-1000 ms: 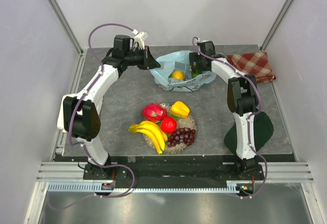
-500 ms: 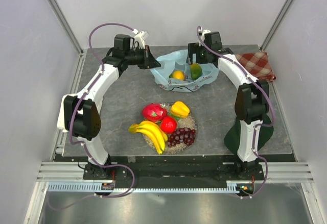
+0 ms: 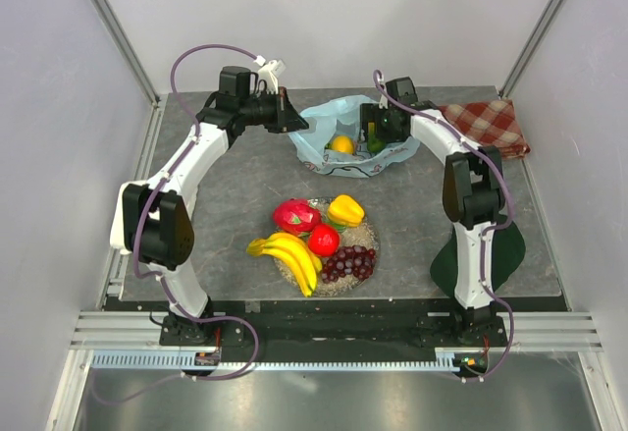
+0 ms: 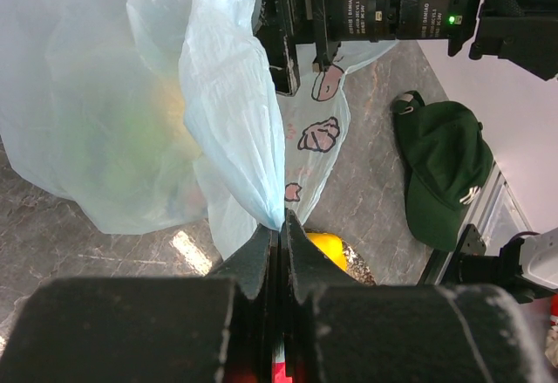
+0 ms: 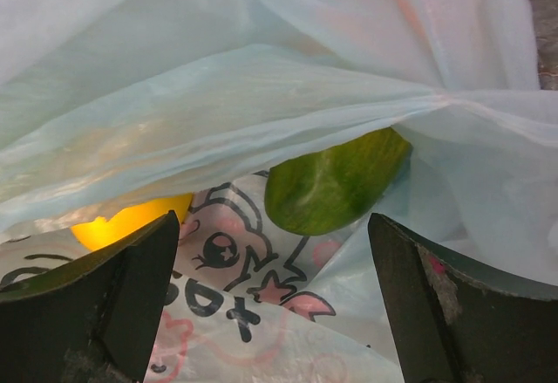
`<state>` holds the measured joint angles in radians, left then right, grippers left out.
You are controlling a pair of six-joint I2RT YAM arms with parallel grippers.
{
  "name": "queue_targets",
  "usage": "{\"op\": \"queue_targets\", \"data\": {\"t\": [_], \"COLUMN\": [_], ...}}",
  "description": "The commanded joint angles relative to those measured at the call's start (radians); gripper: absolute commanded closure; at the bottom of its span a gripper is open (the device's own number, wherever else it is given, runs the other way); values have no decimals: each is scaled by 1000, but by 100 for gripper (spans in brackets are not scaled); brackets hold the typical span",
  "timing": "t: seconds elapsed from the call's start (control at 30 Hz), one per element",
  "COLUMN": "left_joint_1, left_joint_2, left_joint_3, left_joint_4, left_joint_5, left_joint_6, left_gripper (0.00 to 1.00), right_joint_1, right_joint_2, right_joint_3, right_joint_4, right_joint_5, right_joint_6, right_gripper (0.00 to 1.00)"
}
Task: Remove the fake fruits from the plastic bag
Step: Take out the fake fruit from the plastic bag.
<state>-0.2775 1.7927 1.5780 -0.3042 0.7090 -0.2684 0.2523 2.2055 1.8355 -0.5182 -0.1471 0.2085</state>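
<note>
The light blue plastic bag (image 3: 355,129) lies at the back of the table with its mouth held up. My left gripper (image 3: 290,117) is shut on the bag's left rim (image 4: 261,182), pinching the film at its fingertips (image 4: 282,226). My right gripper (image 3: 379,127) hovers open in the bag's mouth. In the right wrist view its open gripper (image 5: 272,226) has a green mango (image 5: 336,182) just ahead between the fingers and a yellow fruit (image 5: 131,222) to the left, both under the bag film (image 5: 261,86). Neither fruit is gripped.
On a round woven mat (image 3: 370,233) in the middle lie a banana bunch (image 3: 287,254), dragon fruit (image 3: 296,216), red apple (image 3: 324,240), yellow pepper (image 3: 345,210) and purple grapes (image 3: 349,262). A green cap (image 3: 498,249) lies at the right, with a red checkered cloth (image 3: 486,125) at the back right.
The right gripper drew back toward the bag's far rim, then came forward over the green mango again, its jaws a little wider. The left arm has not moved.
</note>
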Motion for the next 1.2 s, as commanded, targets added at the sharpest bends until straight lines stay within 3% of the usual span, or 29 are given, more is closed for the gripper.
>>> {"op": "queue_targets", "data": {"t": [0.0, 0.2, 0.3, 0.5, 0.53, 0.63, 0.8, 1.03, 1.17], "left_joint_1": [-5, -6, -6, -6, -6, -6, -6, -8, -6], "left_joint_2": [-26, -36, -47, -62, -61, -53, -29, 0, 20], "left_joint_3": [14, 5, -9, -26, -23, -10, 23, 86, 122], "left_joint_4": [16, 7, 2, 2, 1, 4, 20, 19, 17], "left_joint_5": [0, -5, -13, -14, -16, -17, -28, -59, -77], "left_joint_6": [-3, 3, 11, 14, 14, 6, -17, 12, 26], "left_gripper": [98, 98, 98, 98, 98, 98, 98, 98, 98], "right_joint_1": [-2, -2, -4, -11, -15, -18, -18, -16, -12], "right_joint_2": [40, 138, 175, 129, 88, -24, -144, -280, -381], "right_joint_3": [59, 145, 188, 202, 196, 142, 79, -56, -168], "right_joint_4": [-2, 26, 52, 67, 64, 31, -100, -246, -278], "right_joint_5": [47, 73, 110, 63, 35, -64, -322, -566, -623], "right_joint_6": [9, -6, -11, -29, -34, -55, -153, -322, -472], "right_gripper": [2, 2, 7, 52, 63, 82, 86, 86, 85]}}
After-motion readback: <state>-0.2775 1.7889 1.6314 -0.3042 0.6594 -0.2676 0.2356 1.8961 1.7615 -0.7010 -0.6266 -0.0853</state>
